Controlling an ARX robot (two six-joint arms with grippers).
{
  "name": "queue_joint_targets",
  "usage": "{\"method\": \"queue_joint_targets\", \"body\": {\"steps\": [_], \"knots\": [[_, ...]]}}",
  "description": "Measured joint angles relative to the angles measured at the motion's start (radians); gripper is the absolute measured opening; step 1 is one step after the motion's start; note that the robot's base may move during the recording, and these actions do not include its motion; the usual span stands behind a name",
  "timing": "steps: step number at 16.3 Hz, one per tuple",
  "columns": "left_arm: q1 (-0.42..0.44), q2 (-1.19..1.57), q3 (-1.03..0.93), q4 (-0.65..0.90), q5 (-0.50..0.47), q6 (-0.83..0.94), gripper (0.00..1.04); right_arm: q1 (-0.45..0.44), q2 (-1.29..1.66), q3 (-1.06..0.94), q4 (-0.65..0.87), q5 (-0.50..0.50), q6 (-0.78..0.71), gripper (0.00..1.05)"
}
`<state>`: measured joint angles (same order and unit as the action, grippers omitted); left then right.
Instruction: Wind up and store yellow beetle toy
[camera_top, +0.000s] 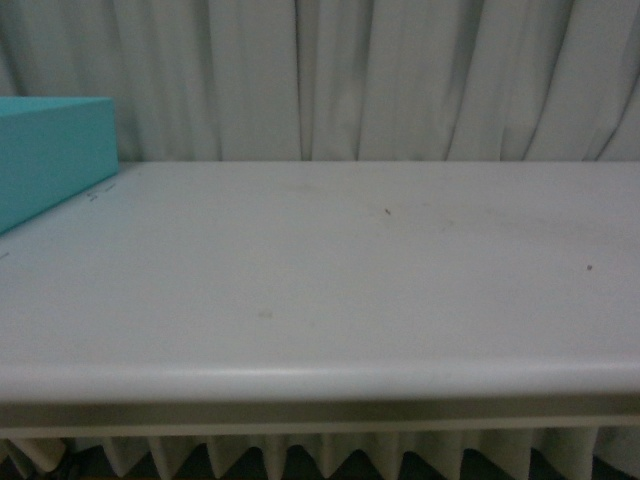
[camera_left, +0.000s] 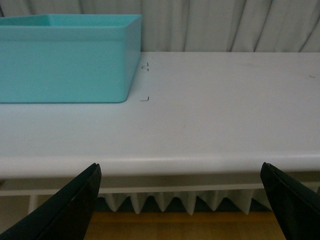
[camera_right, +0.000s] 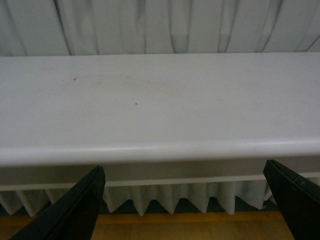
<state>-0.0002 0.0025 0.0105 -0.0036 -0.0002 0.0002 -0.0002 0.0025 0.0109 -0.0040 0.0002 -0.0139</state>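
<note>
The yellow beetle toy is out of view in every frame. My left gripper (camera_left: 180, 200) is open and empty, its dark fingers (camera_left: 70, 205) wide apart below and in front of the white table's front edge (camera_left: 160, 162). My right gripper (camera_right: 182, 202) is also open and empty, its dark fingers (camera_right: 75, 210) spread in front of the table's edge (camera_right: 160, 150). Neither gripper shows in the front view.
A teal open box (camera_top: 45, 150) stands at the table's far left; it also shows in the left wrist view (camera_left: 65, 57). Small pen marks (camera_left: 145, 82) lie beside it. A white curtain (camera_top: 350, 75) hangs behind the white table (camera_top: 330, 280). A wooden floor (camera_right: 165, 227) lies below.
</note>
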Motion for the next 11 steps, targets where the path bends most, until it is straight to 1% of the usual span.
{"method": "queue_joint_targets", "body": {"steps": [11], "knots": [[0.000,0.000,0.000,-0.004,-0.001,0.000,0.98,0.000,0.000,0.000,-0.004,0.002,0.001,0.98]]}}
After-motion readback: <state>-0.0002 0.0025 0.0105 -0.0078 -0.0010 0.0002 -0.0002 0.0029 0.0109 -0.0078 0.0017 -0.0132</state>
